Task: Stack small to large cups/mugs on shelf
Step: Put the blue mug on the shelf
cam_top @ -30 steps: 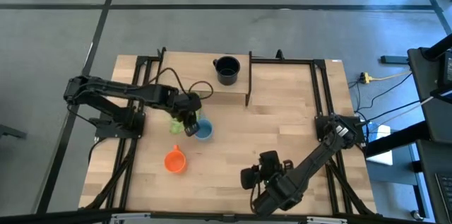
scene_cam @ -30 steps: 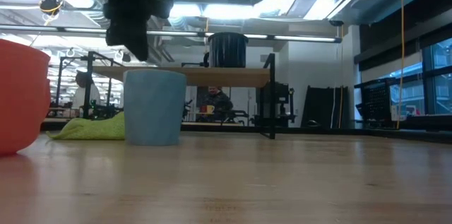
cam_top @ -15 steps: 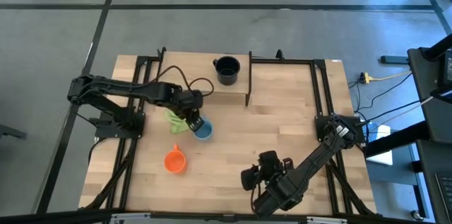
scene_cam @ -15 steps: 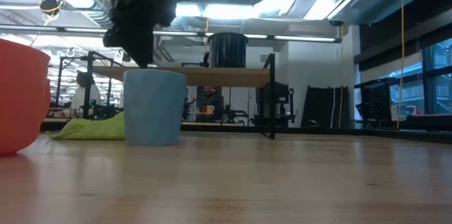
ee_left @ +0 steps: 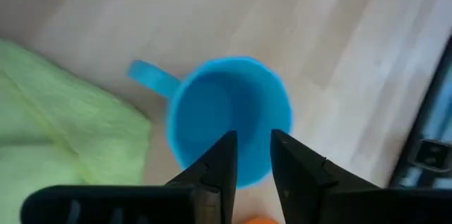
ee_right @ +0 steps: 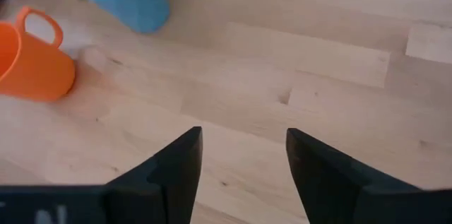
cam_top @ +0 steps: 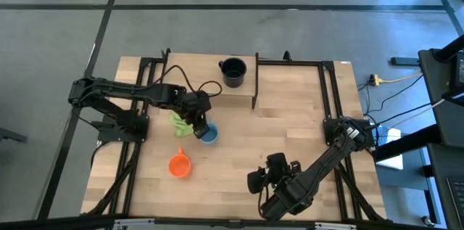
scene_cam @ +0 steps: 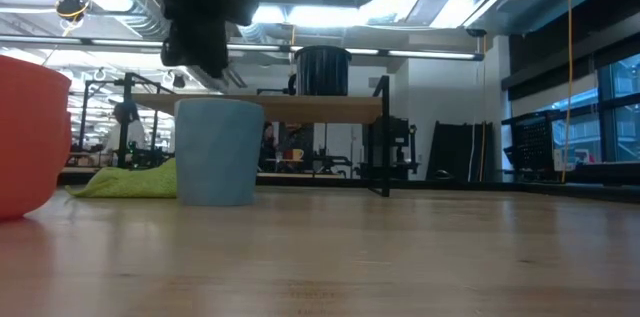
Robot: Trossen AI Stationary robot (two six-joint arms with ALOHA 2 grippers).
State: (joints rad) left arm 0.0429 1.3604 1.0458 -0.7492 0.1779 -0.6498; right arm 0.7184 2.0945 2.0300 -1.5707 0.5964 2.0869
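Wooden surface [cam_top: 290,114] carrying orange mug [cam_top: 179,165], light blue mug [cam_top: 209,135], green cloth [cam_top: 179,123]; shelf [cam_top: 239,88] bearing black mug [cam_top: 233,72].

Even bright overhead light, glaring ceiling strips in the low view, blurred left wrist close-up.

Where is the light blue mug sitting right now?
In the high view the light blue mug stands on the tabletop left of centre, beside the green cloth and directly under the left pincer, with the orange mug nearer the front edge.
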